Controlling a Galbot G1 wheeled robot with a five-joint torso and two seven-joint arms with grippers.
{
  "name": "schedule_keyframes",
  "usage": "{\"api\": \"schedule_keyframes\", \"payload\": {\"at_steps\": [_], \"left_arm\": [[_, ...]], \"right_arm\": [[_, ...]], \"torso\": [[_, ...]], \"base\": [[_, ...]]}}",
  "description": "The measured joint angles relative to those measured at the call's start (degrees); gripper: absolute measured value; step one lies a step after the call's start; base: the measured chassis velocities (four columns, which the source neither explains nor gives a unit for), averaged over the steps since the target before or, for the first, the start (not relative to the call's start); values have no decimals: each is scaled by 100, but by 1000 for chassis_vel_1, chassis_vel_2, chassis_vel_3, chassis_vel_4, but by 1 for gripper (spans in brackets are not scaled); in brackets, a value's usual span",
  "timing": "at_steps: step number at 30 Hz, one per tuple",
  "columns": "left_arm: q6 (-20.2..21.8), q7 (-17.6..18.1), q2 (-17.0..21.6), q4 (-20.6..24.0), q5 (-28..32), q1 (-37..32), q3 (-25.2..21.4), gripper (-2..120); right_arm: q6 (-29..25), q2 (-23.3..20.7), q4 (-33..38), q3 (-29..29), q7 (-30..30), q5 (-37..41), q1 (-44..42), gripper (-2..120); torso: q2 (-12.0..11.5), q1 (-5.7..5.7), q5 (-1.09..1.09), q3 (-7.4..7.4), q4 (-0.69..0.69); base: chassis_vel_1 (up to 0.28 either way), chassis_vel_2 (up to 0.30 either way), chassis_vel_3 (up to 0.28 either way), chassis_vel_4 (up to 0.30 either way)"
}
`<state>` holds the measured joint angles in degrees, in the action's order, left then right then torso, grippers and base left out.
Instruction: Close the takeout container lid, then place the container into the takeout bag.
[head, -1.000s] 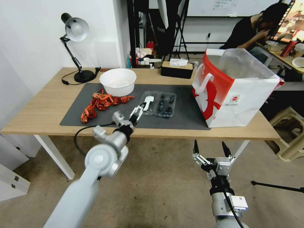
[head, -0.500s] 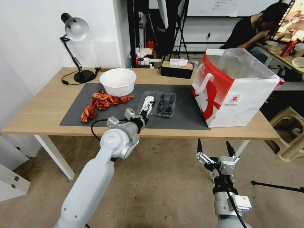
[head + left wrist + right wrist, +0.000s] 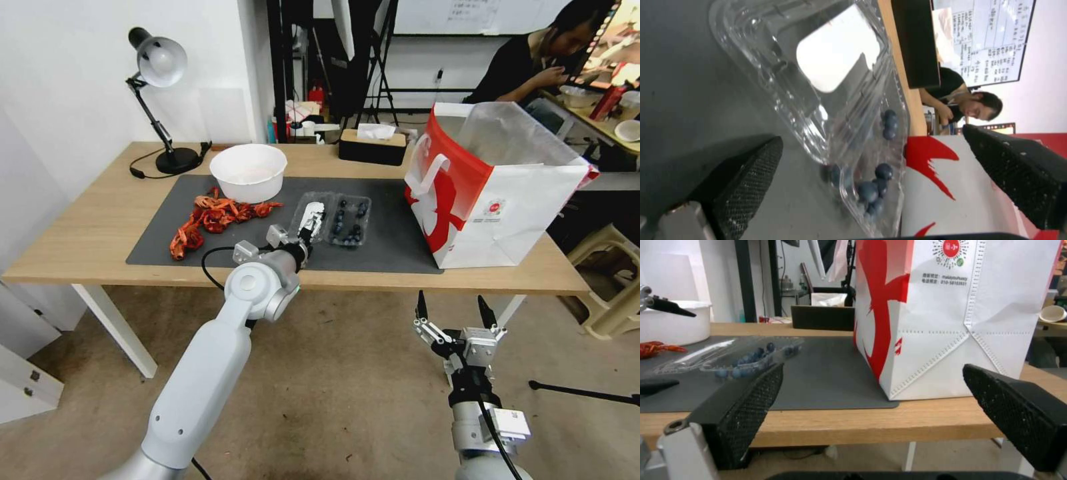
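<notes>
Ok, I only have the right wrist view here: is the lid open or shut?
Observer: Open. From the head view the lid lies flat on the mat, beside the berry half, white label up.
Operator: And the left gripper?
Observer: The left gripper is at the lid's near end, open; the left wrist view shows its fingers wide apart.
Operator: Bag ready?
Observer: From above, the bag stands open-topped, with its liner sticking up.

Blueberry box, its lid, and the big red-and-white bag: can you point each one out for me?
takeout container (image 3: 348, 221), head view, on the tray half holding the blueberries.
lid (image 3: 835, 63), left wrist view, on its white label.
takeout bag (image 3: 527, 213), head view, on the white side panel.
</notes>
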<state>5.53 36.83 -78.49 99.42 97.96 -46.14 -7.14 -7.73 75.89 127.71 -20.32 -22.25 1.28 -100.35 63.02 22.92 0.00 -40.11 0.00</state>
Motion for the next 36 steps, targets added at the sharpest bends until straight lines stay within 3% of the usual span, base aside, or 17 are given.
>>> {"api": "schedule_keyframes", "payload": {"at_steps": [8,15,26,36], "left_arm": [[-89,-181,-48,-203,-234,118,46,100],[-393,-1013,154,-189,-1579,3,496,100],[-897,-2034,391,-192,-3300,-88,947,100],[-1045,-2270,489,-100,-3412,116,1138,100]], "right_arm": [[-12,-4,8,-45,-3,3,-24,100],[-55,31,0,-27,2,-26,-35,100],[-101,50,-31,-10,18,-98,-62,100],[-108,48,-35,-19,23,-122,-69,100]], "torso": [[0,0,0,0,0],[0,0,0,0,0],[1,0,0,0,0],[1,0,0,0,0]], "base": [[0,0,0,0],[0,0,0,0],[0,0,0,0],[0,0,0,0]]}}
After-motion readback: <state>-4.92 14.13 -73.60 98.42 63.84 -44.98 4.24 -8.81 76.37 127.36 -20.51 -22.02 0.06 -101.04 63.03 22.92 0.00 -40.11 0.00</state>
